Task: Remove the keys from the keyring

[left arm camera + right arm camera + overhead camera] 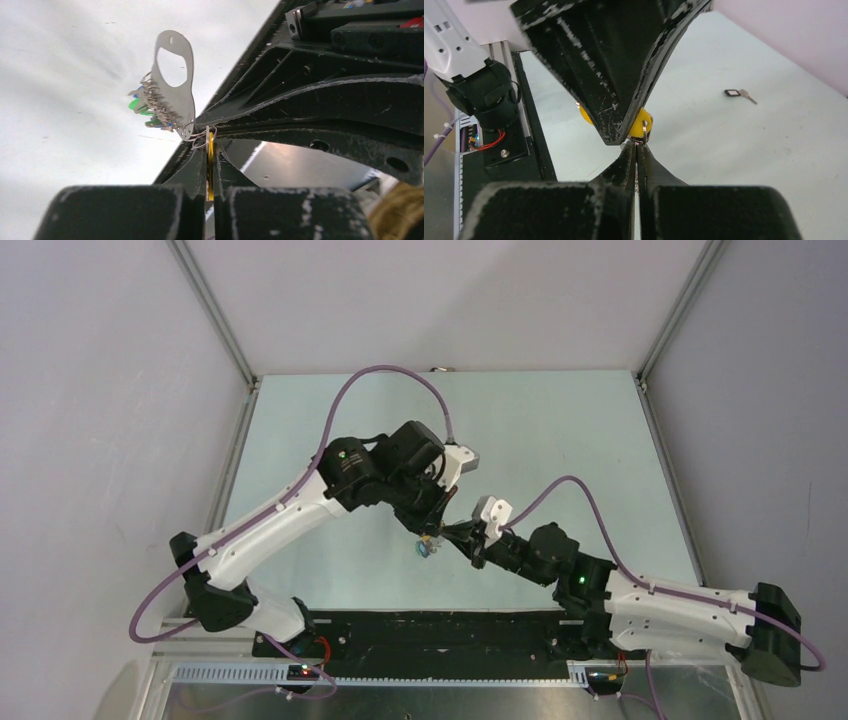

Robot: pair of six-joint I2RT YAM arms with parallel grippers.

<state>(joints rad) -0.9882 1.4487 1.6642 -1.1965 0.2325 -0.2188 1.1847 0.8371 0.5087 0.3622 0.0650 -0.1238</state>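
The grey oval keyring [186,95] hangs in the air above the table, with a cluster of green- and blue-headed keys [150,107] on its left side. My left gripper [210,136] is shut on a yellow-headed key [211,160], seen edge-on, which a thin wire ring [199,141] ties to the keyring's lower end. My right gripper [636,146] is shut on that lower end, its fingers [280,117] reaching in from the right. In the right wrist view the yellow key [642,126] shows just beyond the tips. From above, both grippers meet at the key bunch [425,548].
A loose black-headed key [738,93] lies on the pale table [724,150], off to the left of my right gripper. The black base rail [430,630] runs along the near edge. Enclosure walls and metal posts [215,315] border the table.
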